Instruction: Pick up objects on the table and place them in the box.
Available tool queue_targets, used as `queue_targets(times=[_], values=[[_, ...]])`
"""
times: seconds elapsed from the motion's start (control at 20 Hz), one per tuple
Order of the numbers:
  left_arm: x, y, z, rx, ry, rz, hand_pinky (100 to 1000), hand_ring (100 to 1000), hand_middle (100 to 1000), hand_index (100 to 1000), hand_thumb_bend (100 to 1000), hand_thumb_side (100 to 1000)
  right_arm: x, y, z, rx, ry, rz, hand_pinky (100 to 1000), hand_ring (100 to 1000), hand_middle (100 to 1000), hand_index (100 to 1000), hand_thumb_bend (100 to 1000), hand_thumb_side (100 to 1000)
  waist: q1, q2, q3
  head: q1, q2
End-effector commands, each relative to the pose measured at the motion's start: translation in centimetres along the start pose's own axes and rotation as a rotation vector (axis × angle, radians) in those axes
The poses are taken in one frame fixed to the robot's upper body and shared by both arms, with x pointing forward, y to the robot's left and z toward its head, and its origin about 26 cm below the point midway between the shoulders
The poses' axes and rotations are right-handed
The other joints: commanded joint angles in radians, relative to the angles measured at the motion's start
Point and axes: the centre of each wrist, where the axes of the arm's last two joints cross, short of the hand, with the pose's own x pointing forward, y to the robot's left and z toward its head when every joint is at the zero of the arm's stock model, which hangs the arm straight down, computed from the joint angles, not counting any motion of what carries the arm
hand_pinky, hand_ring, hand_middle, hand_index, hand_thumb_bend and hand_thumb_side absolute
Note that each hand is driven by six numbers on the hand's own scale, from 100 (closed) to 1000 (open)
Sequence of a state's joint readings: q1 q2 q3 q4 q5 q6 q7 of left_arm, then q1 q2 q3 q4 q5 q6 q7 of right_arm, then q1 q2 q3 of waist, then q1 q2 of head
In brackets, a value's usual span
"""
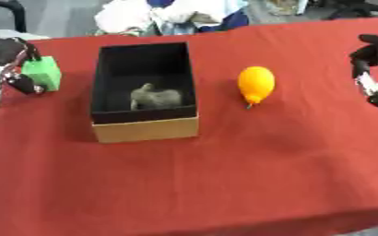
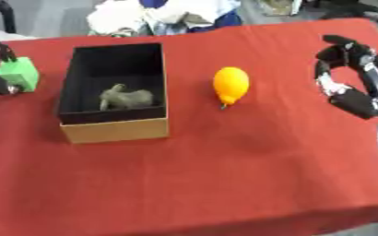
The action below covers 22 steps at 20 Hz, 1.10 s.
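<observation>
An open cardboard box point(image 1: 146, 129) with a black inside stands left of centre on the red table. A grey toy animal point(image 1: 156, 97) lies in it. To its right, an orange pear-shaped thing point(image 1: 256, 83) rests on the cloth. A green block point(image 1: 44, 73) sits at the far left. My left hand point(image 1: 5, 60) is at its left side, a finger curled over the top and the thumb against its lower corner. My right hand point(image 2: 347, 69) hovers at the right edge, well apart from the orange thing, fingers curled in an arc with nothing in them.
A heap of white and blue cloth point(image 1: 172, 16) lies past the table's far edge. The red cloth point(image 1: 224, 184) spreads wide and bare toward the front edge.
</observation>
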State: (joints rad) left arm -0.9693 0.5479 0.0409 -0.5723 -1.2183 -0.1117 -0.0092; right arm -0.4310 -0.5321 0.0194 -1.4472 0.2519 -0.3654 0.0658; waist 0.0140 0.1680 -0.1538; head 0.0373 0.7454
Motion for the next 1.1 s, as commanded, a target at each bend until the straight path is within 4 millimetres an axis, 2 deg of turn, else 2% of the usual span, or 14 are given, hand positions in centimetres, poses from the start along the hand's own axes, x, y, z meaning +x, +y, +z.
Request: queue_targets(times=[0.05, 0.35, 0.6, 0.85, 1.1], values=[[0.1, 3.3, -0.4, 0.092, -0.031, 0.014, 586, 520, 506, 586, 482, 100, 0.2, -0.9, -0.3, -0.014, -0.015, 0.010, 687, 694, 663, 918, 100, 587, -0.003, -0.025, 0.003, -0.005, -0.002], [2.6, 8.3, -0.5, 0.221, -0.173, 0.033, 589, 515, 497, 577, 469, 100, 0.0, -0.8, 0.1, -0.010, -0.003, 0.010, 687, 695, 662, 918, 100, 581, -0.001, -0.044, 0.014, -0.014, 0.007], [7.3, 11.5, -0.2, 0.282, -0.388, 0.053, 593, 515, 496, 578, 464, 100, 0.0, -0.6, 0.1, -0.006, -0.002, 0.005, 688, 695, 662, 918, 100, 577, -0.003, -0.055, 0.013, -0.013, 0.009], [12.2, 12.0, 0.4, 0.249, -0.602, 0.037, 599, 525, 508, 588, 493, 100, 0.0, -0.5, 0.0, -0.005, -0.005, 0.000, 688, 695, 662, 918, 100, 574, -0.007, -0.059, 0.007, -0.010, 0.008], [15.2, 10.2, 0.5, 0.153, -0.745, 0.003, 607, 541, 528, 614, 493, 100, 0.0, -0.4, -0.1, -0.005, -0.008, -0.001, 688, 696, 662, 918, 100, 572, -0.011, -0.059, 0.002, -0.008, 0.007]])
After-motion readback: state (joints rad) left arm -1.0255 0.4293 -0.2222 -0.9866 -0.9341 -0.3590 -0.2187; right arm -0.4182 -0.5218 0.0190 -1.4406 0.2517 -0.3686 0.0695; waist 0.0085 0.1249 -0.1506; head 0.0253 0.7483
